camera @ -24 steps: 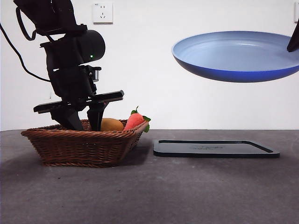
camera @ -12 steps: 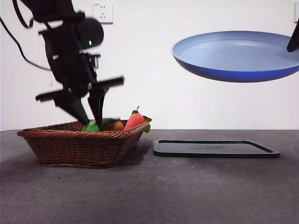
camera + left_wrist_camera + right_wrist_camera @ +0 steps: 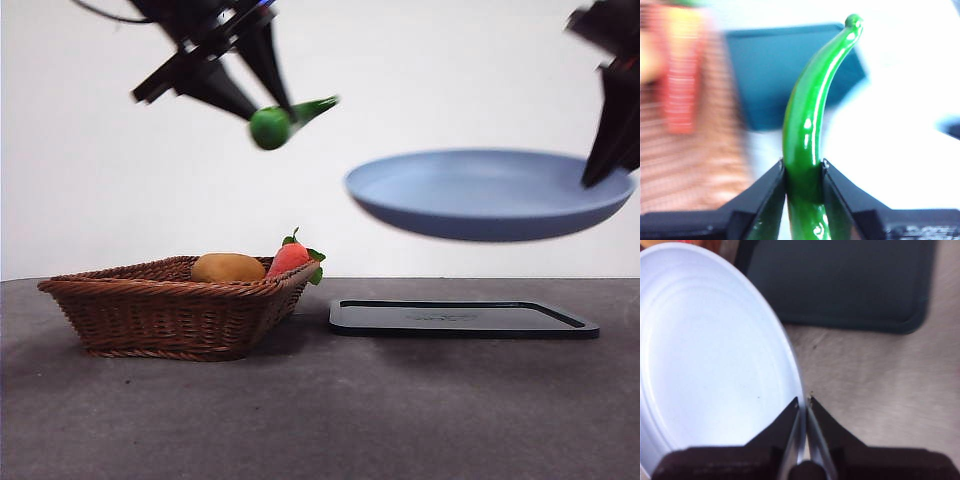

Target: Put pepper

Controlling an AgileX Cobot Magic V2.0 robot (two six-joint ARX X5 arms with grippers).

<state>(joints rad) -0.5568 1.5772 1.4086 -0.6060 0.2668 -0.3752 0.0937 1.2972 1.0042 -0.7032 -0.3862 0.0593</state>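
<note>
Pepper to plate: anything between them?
Nothing. In the front view only bare wall separates the pepper, held by the left gripper, from the plate.

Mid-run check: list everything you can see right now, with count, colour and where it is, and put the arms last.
pepper: one, glossy green, in the air above the basket, clamped in the left gripper.
plate: one, blue, held up above the tray by its rim.
basket: one, brown wicker, on the table beside the tray.
potato-like lump: one, yellow-brown, in the basket.
red-orange vegetable: one, with green leaves, leaning on the basket's rim nearest the tray.
tray: one, black, flat on the table.
table: one, dark grey.
left gripper: black, shut on the pepper.
right gripper: black, shut on the plate's rim.
</note>
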